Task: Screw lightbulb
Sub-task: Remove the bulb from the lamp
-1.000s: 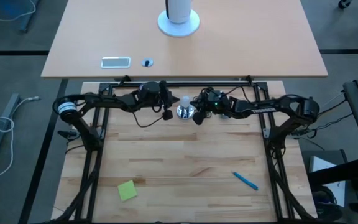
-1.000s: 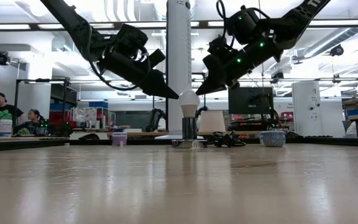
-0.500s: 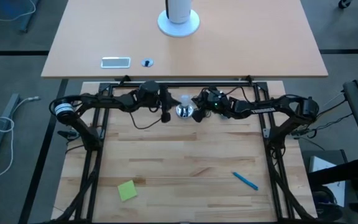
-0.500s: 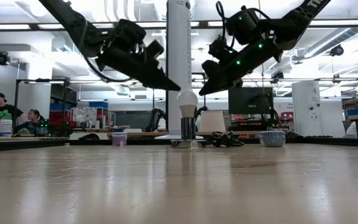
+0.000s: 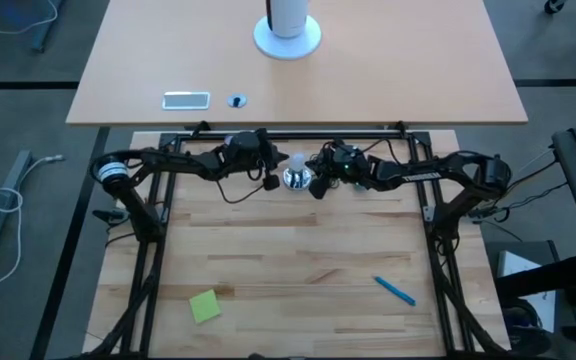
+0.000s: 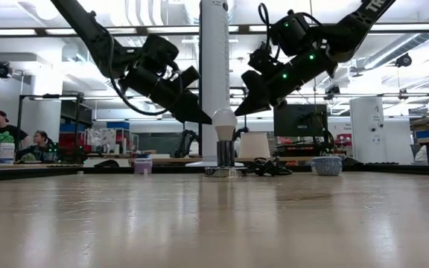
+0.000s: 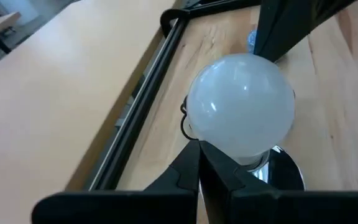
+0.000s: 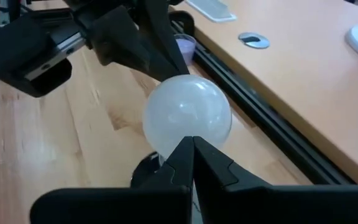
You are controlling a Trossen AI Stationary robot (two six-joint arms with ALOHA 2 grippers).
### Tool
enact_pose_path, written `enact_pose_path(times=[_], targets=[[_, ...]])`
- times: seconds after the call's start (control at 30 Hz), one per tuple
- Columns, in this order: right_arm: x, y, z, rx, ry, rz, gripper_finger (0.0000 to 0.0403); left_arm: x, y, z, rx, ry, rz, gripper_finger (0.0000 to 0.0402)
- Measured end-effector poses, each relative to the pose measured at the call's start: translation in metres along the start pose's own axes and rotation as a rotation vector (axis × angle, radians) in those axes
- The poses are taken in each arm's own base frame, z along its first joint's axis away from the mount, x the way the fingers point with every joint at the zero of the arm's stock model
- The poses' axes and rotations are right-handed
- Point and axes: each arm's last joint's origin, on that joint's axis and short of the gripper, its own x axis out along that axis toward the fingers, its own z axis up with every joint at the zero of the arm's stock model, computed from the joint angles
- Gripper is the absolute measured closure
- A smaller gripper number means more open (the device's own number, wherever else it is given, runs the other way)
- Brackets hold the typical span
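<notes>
The lightbulb (image 6: 224, 119) stands hemmed between left hand (image 6: 198, 116) and right hand (image 6: 243, 109); apparently overhead and the front stay open.

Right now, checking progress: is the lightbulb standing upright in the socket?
Yes: in the low view the lightbulb stands upright, round end up, in the socket.

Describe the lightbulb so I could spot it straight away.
Look at the far edge of the pale wooden table, midway between the two dark arms. There the lightbulb stands upright in a shiny silver socket: the only round, frosted white thing between the gripper tips.
</notes>
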Motion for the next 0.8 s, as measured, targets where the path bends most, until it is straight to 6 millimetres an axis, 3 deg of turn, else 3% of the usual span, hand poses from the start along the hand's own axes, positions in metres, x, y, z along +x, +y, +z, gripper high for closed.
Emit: enact_pose_path(times=[0.3, 0.5, 0.63, 0.8], targets=[[0.001, -0.006, -0.003, -0.013, 0.018, -0.148, 0.0403, -0.012, -0.007, 0.005, -0.017, 0.022, -0.140, 0.0401], [-0.005, -0.003, 0.001, -0.006, 0.012, -0.087, 0.0403, -0.021, -0.003, 0.003, -0.020, 0.081, -0.052, 0.0401], [-0.006, 0.002, 0.004, 0.005, -0.009, 0.046, 0.0403, -0.016, 0.000, 0.001, -0.017, 0.076, 0.026, 0.0401], [-0.004, 0.001, 0.003, 0.014, -0.010, 0.043, 0.0403, -0.007, 0.000, 0.001, -0.016, 0.007, 0.015, 0.0401]])
